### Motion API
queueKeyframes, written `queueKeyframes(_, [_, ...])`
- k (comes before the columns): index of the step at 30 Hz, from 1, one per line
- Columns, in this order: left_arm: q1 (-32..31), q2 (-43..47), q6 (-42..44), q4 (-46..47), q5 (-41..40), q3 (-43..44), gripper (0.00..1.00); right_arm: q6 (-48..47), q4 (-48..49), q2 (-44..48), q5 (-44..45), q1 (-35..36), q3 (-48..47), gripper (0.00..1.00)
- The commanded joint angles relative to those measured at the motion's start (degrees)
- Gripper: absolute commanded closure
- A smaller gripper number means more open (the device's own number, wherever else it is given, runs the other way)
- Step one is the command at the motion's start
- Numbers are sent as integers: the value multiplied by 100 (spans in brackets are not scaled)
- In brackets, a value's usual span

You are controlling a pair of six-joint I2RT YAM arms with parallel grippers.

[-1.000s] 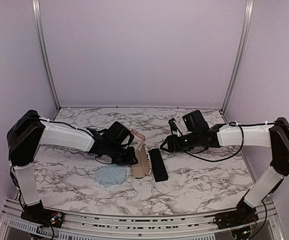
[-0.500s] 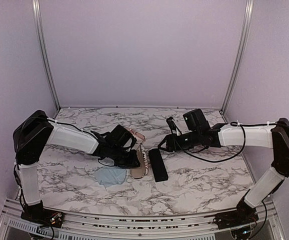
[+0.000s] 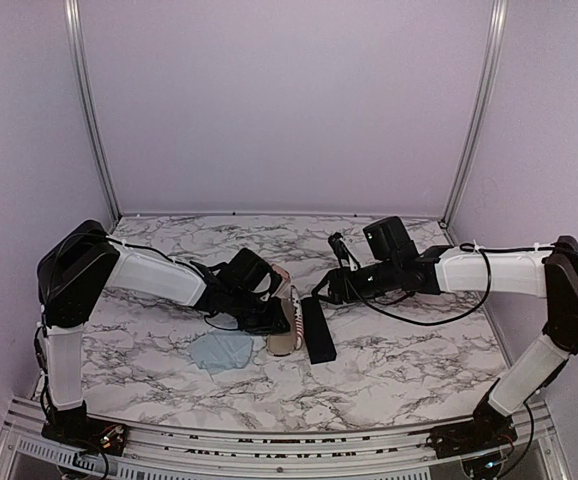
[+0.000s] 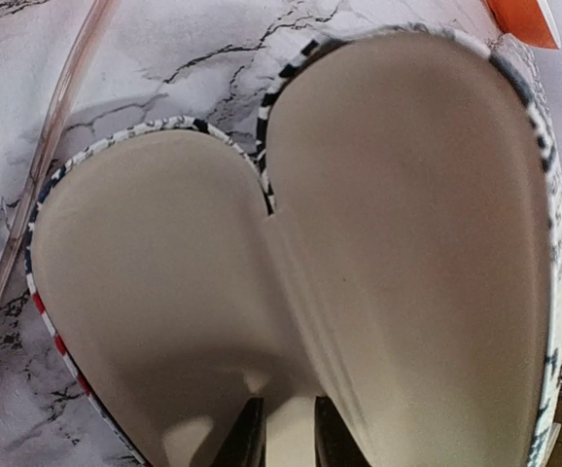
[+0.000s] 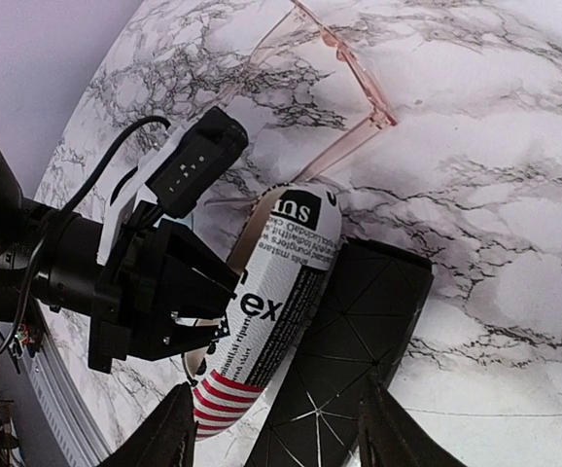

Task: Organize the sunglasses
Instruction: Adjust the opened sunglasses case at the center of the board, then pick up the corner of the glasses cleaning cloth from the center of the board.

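Clear-framed sunglasses (image 5: 359,78) lie flat on the marble (image 5: 514,243) just beyond the striped case (image 5: 281,282). Their front runs diagonally, one temple angling back toward the case. Left gripper (image 4: 286,433) presses against the open case's inside. Right gripper (image 5: 279,428) hangs part-open and empty over the black case (image 5: 359,321).

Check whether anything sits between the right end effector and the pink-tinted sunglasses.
Yes: the patterned case and black case lie below the right end effector, short of the pink-tinted sunglasses; the left end effector touches the inside of the patterned case.
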State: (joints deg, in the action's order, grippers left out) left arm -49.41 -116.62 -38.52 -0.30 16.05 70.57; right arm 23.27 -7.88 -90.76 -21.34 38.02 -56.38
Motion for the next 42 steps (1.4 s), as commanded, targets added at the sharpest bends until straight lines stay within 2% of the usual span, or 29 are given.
queueKeyframes(1, [-23, -36, -141, 29, 188, 73, 82, -85, -86, 18, 117, 21, -157, 45])
queueKeyframes(10, [-78, 174, -321, 91, 377, 86, 81, -85, -105, 24, 172, 23, -165, 44])
queueKeyframes(27, [-67, 641, -159, -212, 171, 328, 82, -207, -351, 114, 368, 21, -409, 44])
queueKeyframes(32, [-39, 1150, 86, -668, -249, 228, 81, -390, -608, 104, 650, 21, -711, 41])
queueKeyframes(35, [24, 1659, 309, -1034, -667, 1, 80, -587, -753, 101, 758, 21, -990, 34])
queueKeyframes(40, [172, 2646, 672, -1666, -1399, -737, 67, -940, -865, -12, 690, 132, -1481, 32])
queueKeyframes(42, [251, 2983, 781, -1909, -1647, -1091, 65, -1132, -986, -175, 667, 240, -1755, 32])
